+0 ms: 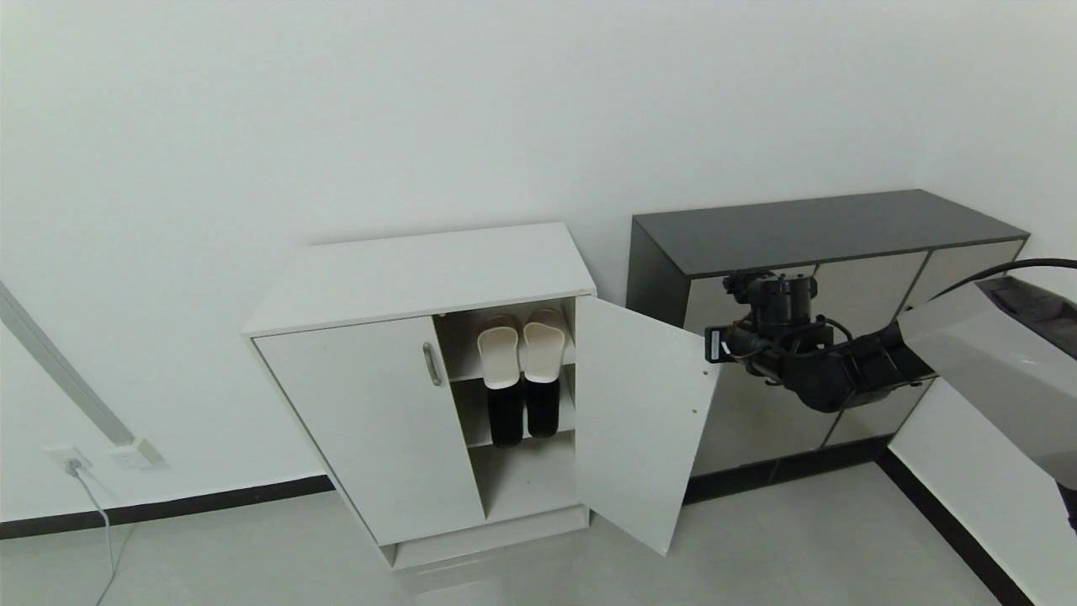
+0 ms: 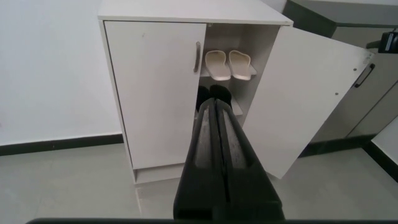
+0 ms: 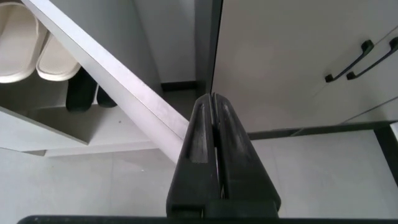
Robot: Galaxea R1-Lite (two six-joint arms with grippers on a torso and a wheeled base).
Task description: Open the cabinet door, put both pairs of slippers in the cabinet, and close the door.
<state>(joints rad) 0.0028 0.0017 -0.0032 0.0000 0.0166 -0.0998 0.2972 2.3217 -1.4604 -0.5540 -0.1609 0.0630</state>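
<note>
- Head view: right tool [image 1: 713, 345], clenched empty, is hovering beside the open door [image 1: 644, 412], near its free edge; slippers [image 1: 498, 358] are sitting shelved
- Likely best: pushing its outer face steadily shut

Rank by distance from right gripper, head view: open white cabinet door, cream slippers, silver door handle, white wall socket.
1. Open white cabinet door, beside right gripper.
2. Cream slippers, upper shelf.
3. Silver door handle, closed door.
4. White wall socket, far left.
</note>
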